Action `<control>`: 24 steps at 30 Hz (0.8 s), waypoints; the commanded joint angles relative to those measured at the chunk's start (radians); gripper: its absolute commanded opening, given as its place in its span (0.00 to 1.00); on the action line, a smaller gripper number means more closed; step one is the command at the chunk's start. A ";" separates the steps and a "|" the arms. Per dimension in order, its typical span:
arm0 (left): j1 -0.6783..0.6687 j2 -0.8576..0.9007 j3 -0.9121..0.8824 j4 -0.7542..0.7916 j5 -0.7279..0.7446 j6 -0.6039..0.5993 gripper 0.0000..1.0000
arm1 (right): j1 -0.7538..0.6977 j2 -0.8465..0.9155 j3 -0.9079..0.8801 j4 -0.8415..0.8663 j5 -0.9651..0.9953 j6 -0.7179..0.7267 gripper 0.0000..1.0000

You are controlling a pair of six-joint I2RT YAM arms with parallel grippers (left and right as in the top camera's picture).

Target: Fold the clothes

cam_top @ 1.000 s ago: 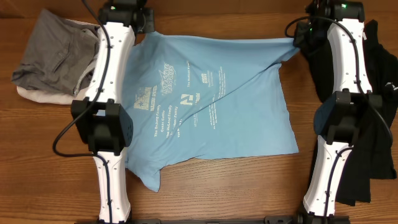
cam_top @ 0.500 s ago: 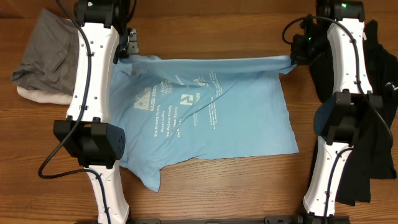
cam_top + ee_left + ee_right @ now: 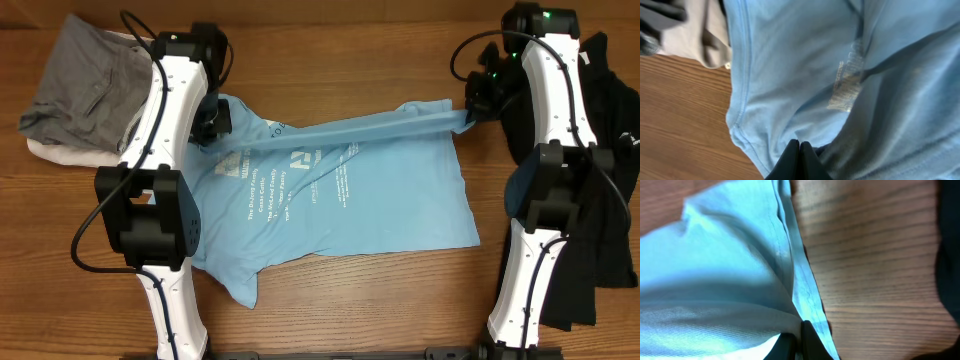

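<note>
The light blue T-shirt (image 3: 350, 205) lies print side up in the middle of the table. Its far edge is lifted and pulled into a taut band between my two grippers. My left gripper (image 3: 213, 122) is shut on the shirt's left end near the collar. In the left wrist view its fingertips (image 3: 800, 150) pinch blue fabric (image 3: 790, 75) near a printed logo (image 3: 847, 82). My right gripper (image 3: 472, 112) is shut on the right end. In the right wrist view its tips (image 3: 799, 340) clamp the hem (image 3: 800, 275).
A grey and cream pile of clothes (image 3: 75, 90) sits at the far left corner, close behind the left arm. A black shirt (image 3: 610, 220) lies along the right edge under the right arm. Bare wood (image 3: 360, 310) shows in front of the T-shirt.
The left gripper has come forward from the far edge, carrying the shirt's top edge over the prints. The right gripper drew in slightly, and the edge now stretches between them.
</note>
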 commanded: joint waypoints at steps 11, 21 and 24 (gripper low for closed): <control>0.076 -0.006 -0.039 0.043 -0.003 -0.019 0.63 | -0.003 -0.050 -0.055 -0.015 0.016 -0.008 0.45; 0.084 -0.033 0.322 -0.097 0.097 0.035 0.66 | -0.003 -0.150 0.100 -0.043 -0.034 -0.005 0.47; 0.084 -0.088 0.445 -0.132 0.187 0.053 0.67 | -0.003 -0.291 0.140 -0.043 -0.033 -0.002 0.73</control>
